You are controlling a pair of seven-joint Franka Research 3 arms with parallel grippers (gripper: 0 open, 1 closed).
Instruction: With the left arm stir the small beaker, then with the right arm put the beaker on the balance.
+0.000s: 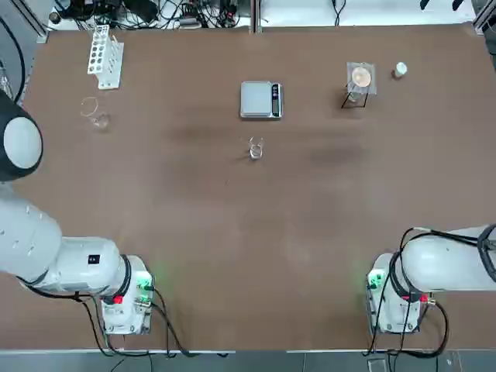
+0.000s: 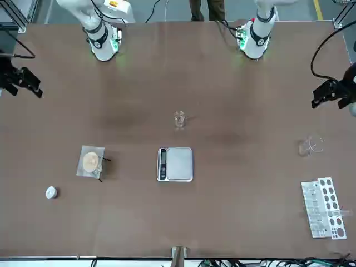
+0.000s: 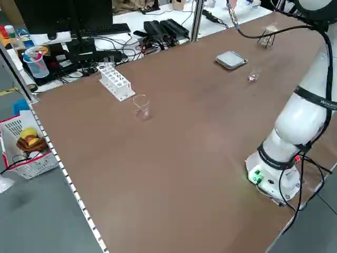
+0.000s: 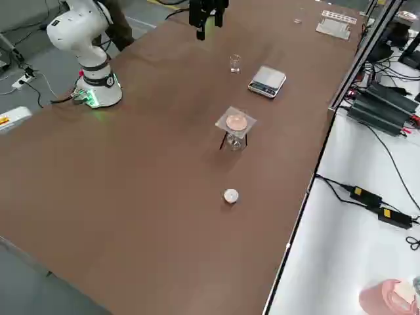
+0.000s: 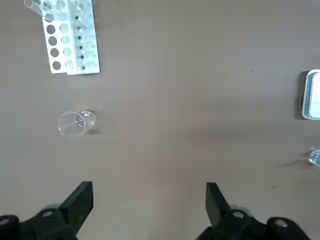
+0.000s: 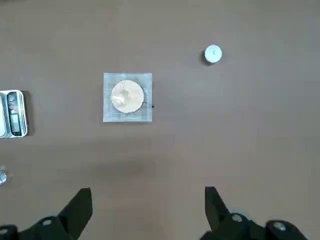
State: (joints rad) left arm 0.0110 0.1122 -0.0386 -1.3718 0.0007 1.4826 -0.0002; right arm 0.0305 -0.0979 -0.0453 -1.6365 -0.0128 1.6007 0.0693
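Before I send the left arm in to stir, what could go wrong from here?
1. The tiny clear glass beaker stands alone and unsupported mid-table; a stirring nudge from the open left gripper could tip it.
2. No stirrer is held. No thin rod sits in the wider clear glass vessel beside the white test-tube rack, and reaching there risks knocking either.
3. The small silver-grey digital scale sits close behind the beaker, and an overshoot could hit it.

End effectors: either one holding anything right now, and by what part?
Nothing is held. The left end effector and the right end effector both hang open above bare table; the small beaker stands alone beside the balance.
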